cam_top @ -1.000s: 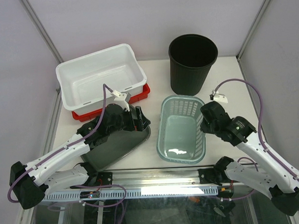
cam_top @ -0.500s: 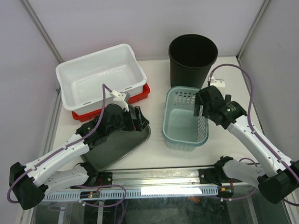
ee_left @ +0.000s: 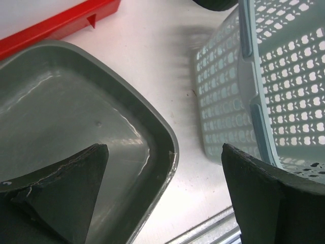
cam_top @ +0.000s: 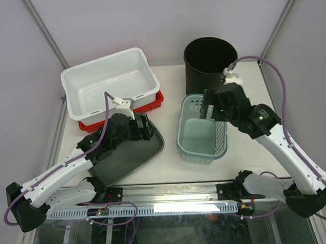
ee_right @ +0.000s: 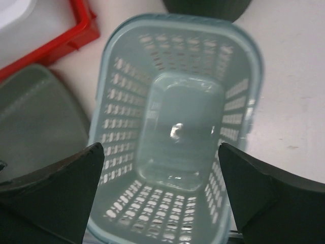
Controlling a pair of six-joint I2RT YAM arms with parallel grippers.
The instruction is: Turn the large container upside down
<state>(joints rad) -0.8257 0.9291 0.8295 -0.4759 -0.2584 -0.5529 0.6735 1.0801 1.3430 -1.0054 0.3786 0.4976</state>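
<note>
Approach | tub (cam_top: 99, 62) upright, ungrasped | left gripper (cam_top: 144, 128), right gripper (cam_top: 209, 107) agape, empty | next: probably grip rim, tip over.

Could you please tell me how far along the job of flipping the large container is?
Nothing looks done: the large container sits upright, mouth up, on the red tray. Nothing is in hand: the left tool hangs open over the grey tray, and the right tool hangs open over the pale blue basket. Neither touches the container. Left to do: reach it, grasp it and flip it.
</note>
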